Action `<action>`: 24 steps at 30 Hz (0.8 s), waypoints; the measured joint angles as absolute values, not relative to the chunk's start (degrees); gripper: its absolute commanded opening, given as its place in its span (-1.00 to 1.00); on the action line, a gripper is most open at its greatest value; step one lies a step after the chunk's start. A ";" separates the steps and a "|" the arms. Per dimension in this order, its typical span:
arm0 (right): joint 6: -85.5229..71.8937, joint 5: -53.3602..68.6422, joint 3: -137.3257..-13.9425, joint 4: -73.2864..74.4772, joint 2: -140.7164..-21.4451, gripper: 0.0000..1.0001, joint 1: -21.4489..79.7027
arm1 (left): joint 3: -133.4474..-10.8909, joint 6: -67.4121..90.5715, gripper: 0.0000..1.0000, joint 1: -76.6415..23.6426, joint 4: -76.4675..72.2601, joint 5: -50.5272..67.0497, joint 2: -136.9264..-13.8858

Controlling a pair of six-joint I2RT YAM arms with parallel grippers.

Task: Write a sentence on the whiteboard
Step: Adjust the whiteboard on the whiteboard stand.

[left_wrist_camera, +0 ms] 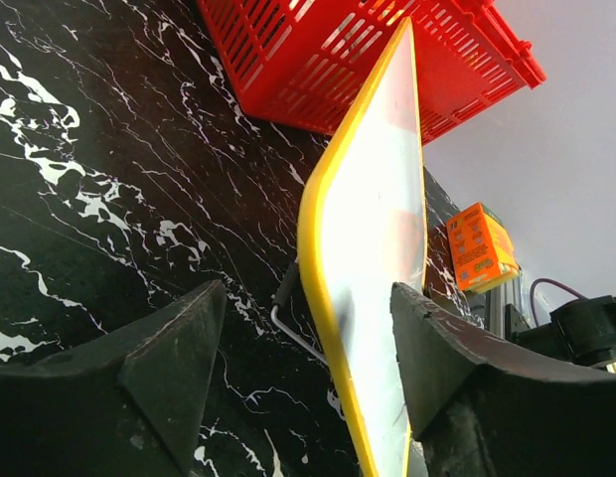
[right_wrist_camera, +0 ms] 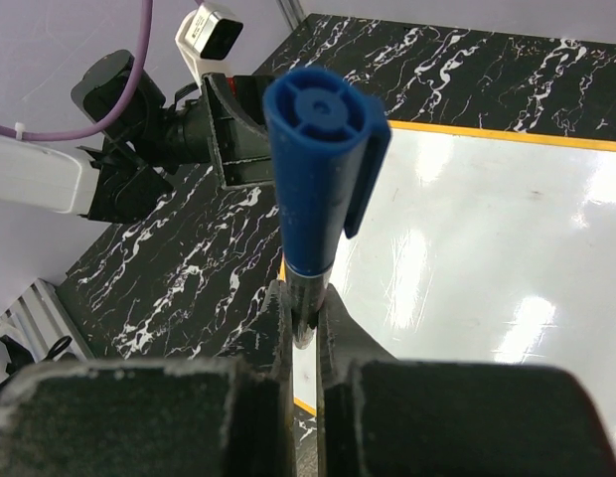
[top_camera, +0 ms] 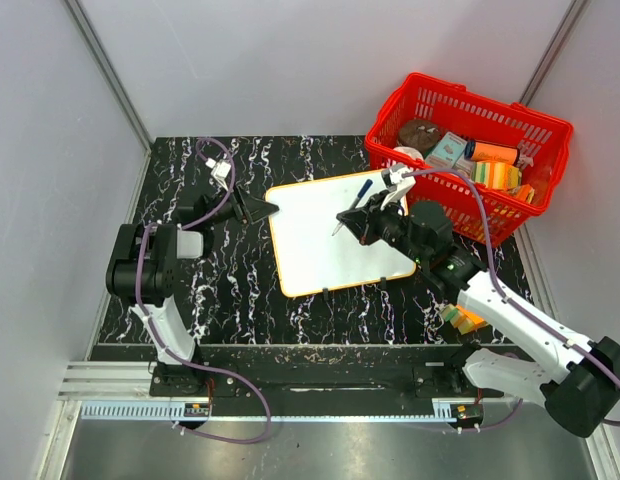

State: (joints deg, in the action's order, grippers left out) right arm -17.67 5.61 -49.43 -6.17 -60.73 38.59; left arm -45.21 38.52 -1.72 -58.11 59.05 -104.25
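Observation:
The whiteboard (top_camera: 330,240) lies tilted on the black marble table, its white face blank inside a thin yellow frame; no sentence shows on it. My left gripper (top_camera: 268,209) sits at the board's left corner, open. In the left wrist view the board's yellow edge (left_wrist_camera: 333,328) runs between the spread fingers of this gripper (left_wrist_camera: 308,363). My right gripper (top_camera: 352,220) hovers over the upper middle of the board, shut on a blue marker (top_camera: 356,201). The right wrist view shows the marker's (right_wrist_camera: 323,169) silver-grey barrel pinched in this gripper (right_wrist_camera: 306,316), blue capped end toward the camera.
A red basket (top_camera: 535,125) with several packaged items stands at the back right, close to the board's far corner. An orange box (top_camera: 462,318) lies on the table by the right arm. A metal wire leg (left_wrist_camera: 288,323) shows under the board. Grey walls flank the table.

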 measured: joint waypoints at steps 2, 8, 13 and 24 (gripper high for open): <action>-17.80 5.61 -49.43 -6.20 -61.04 -1.00 38.59 | -45.84 40.51 0.19 -1.56 -60.29 59.86 -106.06; -17.85 5.61 -49.43 -6.24 -62.39 -1.00 38.59 | -47.92 46.04 -0.02 -1.39 -65.67 61.87 -110.10; -17.85 5.58 -49.43 -6.52 -63.05 -1.00 38.59 | -48.90 50.09 -0.24 -1.39 -70.43 63.24 -111.85; -17.85 5.67 -49.04 -10.48 -65.32 -1.00 38.59 | -48.90 47.42 -0.63 -1.52 -65.54 63.88 -110.37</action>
State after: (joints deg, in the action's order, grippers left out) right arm -17.85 5.67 -49.04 -10.48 -65.32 38.59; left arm -48.90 47.42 -1.52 -65.54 63.88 -110.37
